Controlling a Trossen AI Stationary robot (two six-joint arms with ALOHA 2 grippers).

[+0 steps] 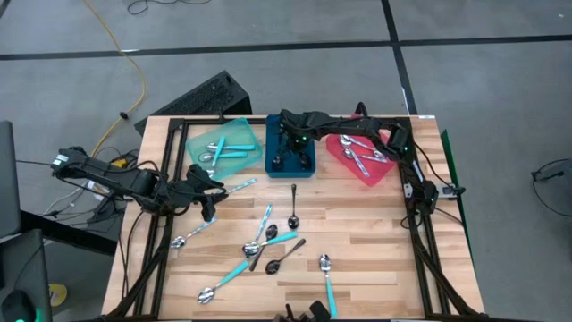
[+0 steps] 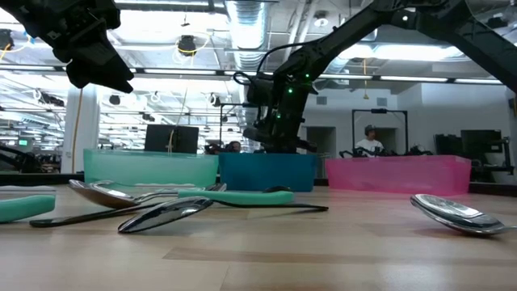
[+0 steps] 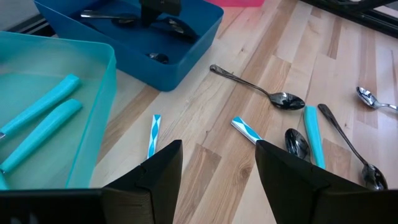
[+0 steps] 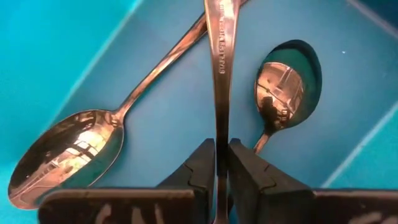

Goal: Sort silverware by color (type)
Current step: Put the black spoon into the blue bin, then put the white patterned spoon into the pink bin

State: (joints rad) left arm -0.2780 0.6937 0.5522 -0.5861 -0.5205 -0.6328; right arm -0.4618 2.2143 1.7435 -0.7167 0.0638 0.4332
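Taking the blue tray (image 1: 290, 168) as the landmark: well to its left, the left hand (image 1: 208, 204) hovers over the tabletop (image 1: 375, 241) with its fingers (image 3: 155, 177) spread apart and holding nothing. Below the tray, teal-handled, black and silver spoons (image 1: 268, 246) lie scattered. Inside the tray, the right hand (image 4: 221, 163) has its fingers pressed on a dark spoon handle (image 4: 221, 62), two dark spoons (image 4: 68, 149) beneath.

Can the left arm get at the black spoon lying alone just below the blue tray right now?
Probably yes. The left gripper is open and empty, the black spoon lies apart on bare wood, and the right gripper is busy in the blue tray.
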